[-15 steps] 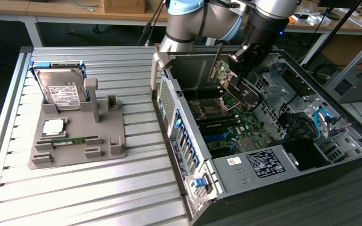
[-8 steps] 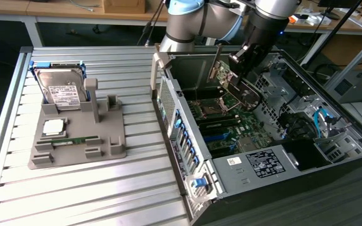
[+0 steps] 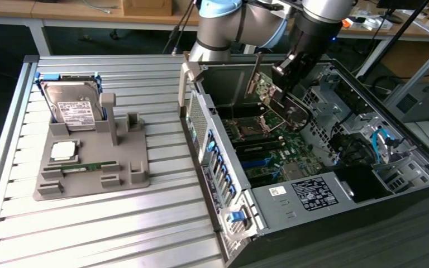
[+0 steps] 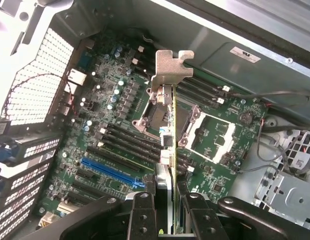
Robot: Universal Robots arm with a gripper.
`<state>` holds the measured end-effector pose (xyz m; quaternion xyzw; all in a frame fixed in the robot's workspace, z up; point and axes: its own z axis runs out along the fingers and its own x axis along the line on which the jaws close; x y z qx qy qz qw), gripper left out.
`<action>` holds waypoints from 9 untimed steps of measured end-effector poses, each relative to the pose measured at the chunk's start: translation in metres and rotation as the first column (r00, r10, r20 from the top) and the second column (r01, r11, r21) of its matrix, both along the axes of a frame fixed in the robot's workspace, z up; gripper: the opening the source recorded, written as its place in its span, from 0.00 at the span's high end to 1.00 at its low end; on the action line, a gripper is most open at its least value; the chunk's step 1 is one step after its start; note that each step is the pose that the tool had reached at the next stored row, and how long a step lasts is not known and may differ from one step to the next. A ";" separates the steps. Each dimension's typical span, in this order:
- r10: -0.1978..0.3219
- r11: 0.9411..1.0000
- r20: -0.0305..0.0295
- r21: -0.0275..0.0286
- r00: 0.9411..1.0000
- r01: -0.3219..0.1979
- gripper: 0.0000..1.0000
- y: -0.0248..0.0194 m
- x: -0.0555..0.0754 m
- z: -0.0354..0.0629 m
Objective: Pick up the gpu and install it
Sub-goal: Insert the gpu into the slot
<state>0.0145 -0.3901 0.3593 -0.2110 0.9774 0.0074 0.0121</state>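
Note:
My gripper [image 3: 287, 66] hangs over the open computer case [image 3: 222, 167], shut on the gpu [image 3: 272, 95]. The card is held edge-on above the motherboard [image 3: 274, 151], its silver end bracket [image 3: 257, 71] pointing toward the case's rear wall. In the wrist view the gpu [image 4: 167, 132] shows as a thin green edge running from between my fingers [image 4: 144, 212] up to the silver bracket [image 4: 171, 64], and my gripper [image 4: 167, 212] clamps it from both sides. It hovers over the CPU socket area, apart from the board. A blue expansion slot [image 4: 112, 172] lies off to one side of the card.
A grey fixture tray [image 3: 129, 178] on the slatted table at the exterior view's left holds a hard drive [image 3: 73, 106], a CPU chip [image 3: 64, 149] and a RAM stick [image 3: 87, 166]. Drive cages and cables [image 3: 382, 145] fill the case's right side.

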 end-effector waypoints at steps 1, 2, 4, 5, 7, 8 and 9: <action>0.008 1.000 0.000 0.000 1.000 -0.008 0.73 0.0000 0.000 0.0000; 0.015 1.000 0.000 0.000 1.000 -0.015 0.73 0.0000 0.000 -0.0001; 0.028 1.000 0.000 0.000 1.000 -0.028 0.73 0.0000 0.000 -0.0001; 0.031 1.000 0.000 0.000 1.000 -0.031 0.73 0.0000 0.000 -0.0001; 0.040 0.999 0.000 0.000 0.999 -0.040 0.73 0.0000 0.000 -0.0001; 0.043 0.999 0.000 0.000 0.999 -0.043 0.73 0.0000 0.000 -0.0001; 0.048 0.999 0.000 0.000 0.999 -0.048 0.73 0.0000 0.000 -0.0001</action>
